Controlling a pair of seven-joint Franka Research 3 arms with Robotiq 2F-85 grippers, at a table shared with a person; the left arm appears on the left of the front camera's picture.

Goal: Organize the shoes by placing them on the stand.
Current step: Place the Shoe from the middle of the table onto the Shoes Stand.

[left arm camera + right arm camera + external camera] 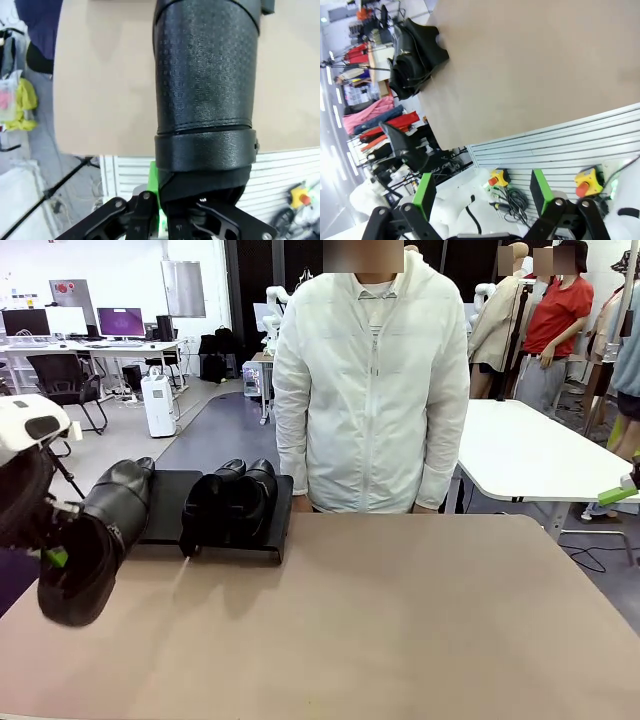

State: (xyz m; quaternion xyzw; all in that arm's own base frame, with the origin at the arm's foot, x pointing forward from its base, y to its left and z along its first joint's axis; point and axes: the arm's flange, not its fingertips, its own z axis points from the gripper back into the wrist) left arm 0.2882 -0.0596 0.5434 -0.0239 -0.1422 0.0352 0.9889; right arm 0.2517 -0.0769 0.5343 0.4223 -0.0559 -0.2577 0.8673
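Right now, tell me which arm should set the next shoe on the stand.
Left. Its end effector is already shut on a shoe, held just in front of the bare left part of the stand. The right end effector hangs open with nothing in it, back off the table's near edge.

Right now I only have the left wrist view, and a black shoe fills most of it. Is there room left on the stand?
Observer: Yes. In the front view the stand's left section is bare; two shoes sit side by side on its right section.
Operator: Where is my shoe relative to it?
Observer: The left gripper holds the shoe off the table, toe pointing toward the bare section, heel toward the robot.
Operator: Is the right arm in the way?
Observer: No. The right gripper is open, back beyond the table's near edge.
Operator: And the person?
Observer: The person stands at the far edge, just right of the stand.
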